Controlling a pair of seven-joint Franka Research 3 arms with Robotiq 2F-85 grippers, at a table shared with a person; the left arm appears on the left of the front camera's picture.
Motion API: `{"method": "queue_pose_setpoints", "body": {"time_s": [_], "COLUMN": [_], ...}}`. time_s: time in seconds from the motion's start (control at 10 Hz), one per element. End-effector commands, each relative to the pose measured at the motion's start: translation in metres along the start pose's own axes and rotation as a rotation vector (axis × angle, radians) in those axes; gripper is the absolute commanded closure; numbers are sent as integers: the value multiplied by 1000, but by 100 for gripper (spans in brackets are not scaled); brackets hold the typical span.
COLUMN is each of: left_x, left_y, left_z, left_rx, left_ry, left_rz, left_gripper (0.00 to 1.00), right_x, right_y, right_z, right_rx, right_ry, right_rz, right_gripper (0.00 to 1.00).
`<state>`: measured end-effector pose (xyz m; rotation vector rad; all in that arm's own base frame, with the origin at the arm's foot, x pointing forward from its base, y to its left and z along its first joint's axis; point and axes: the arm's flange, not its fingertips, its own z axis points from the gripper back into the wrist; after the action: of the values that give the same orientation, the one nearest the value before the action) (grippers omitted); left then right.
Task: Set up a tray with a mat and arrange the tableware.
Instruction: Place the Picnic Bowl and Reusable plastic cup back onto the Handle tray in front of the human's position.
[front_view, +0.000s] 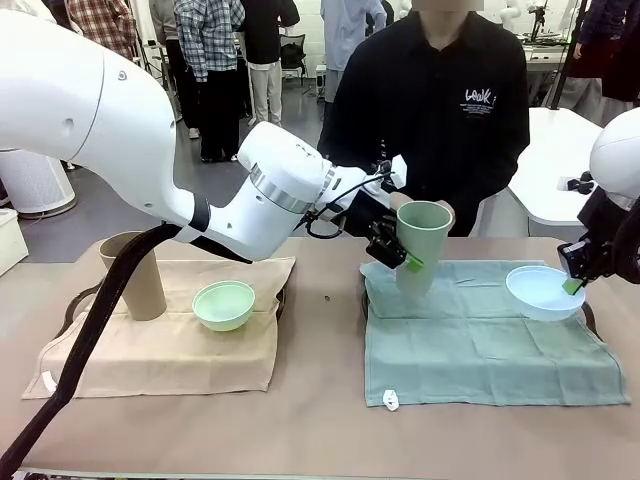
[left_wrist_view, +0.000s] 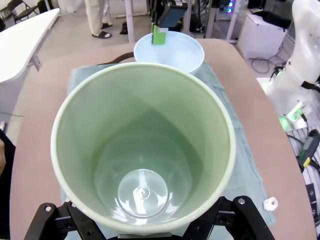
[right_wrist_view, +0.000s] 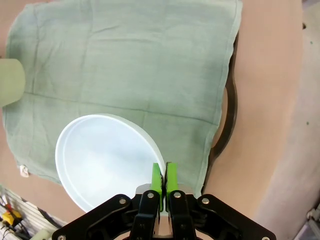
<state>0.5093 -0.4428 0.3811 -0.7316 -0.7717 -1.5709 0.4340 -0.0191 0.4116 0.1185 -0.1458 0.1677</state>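
Tableware sits spread over two cloth mats on the brown table (front_view: 320, 430), and both arms have a piece in hand. The left gripper (front_view: 392, 250) stands wide, clasping the tall pale green tapered cup (front_view: 422, 245) by its outer wall and holding it tilted above the far-left corner of the sage green cloth mat (front_view: 480, 340). The right gripper (front_view: 572, 272) is pinched tight, its green pads (right_wrist_view: 161, 179) squeezed on the rim of the shallow light blue round bowl (front_view: 545, 292), which hangs low over the right end of that same mat. From the left wrist you look straight down into the cup (left_wrist_view: 142, 150): glossy, smooth inside, with a small spiral mark at the bottom, and past its rim the blue bowl (left_wrist_view: 169, 51) with the other arm's gripper (left_wrist_view: 159, 36) on its far edge. The right wrist view gives what the front misses: the dark curved handle of a tray (right_wrist_view: 226, 115) poking out from under the mat's edge, and a little white tag (right_wrist_view: 23, 171) at one corner. Over on the left, the tall tan cup (front_view: 135, 275) stands upright and the mint green bowl (front_view: 223, 304) rests just beside it on a beige cloth mat (front_view: 160, 350). A person in a black top (front_view: 440, 110) stands at the far side.
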Motion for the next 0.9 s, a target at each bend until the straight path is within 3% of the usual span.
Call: {"method": "queue_pose_setpoints", "body": {"time_s": [0.0,0.8], "left_x": [-2,-24], "left_y": [-1,8], "left_z": [-9,-42], "left_rx": [-10,-43], "left_ry": [-16,4], "left_rz": [-32,-121], "left_gripper": [15,15], "right_x": [8,33], "right_y": [-4,-8], "right_z": [-11,-59], "right_rx": [37,42], "right_ry": [-56,-38], "right_rz": [40,97], "right_gripper": [96,96]}}
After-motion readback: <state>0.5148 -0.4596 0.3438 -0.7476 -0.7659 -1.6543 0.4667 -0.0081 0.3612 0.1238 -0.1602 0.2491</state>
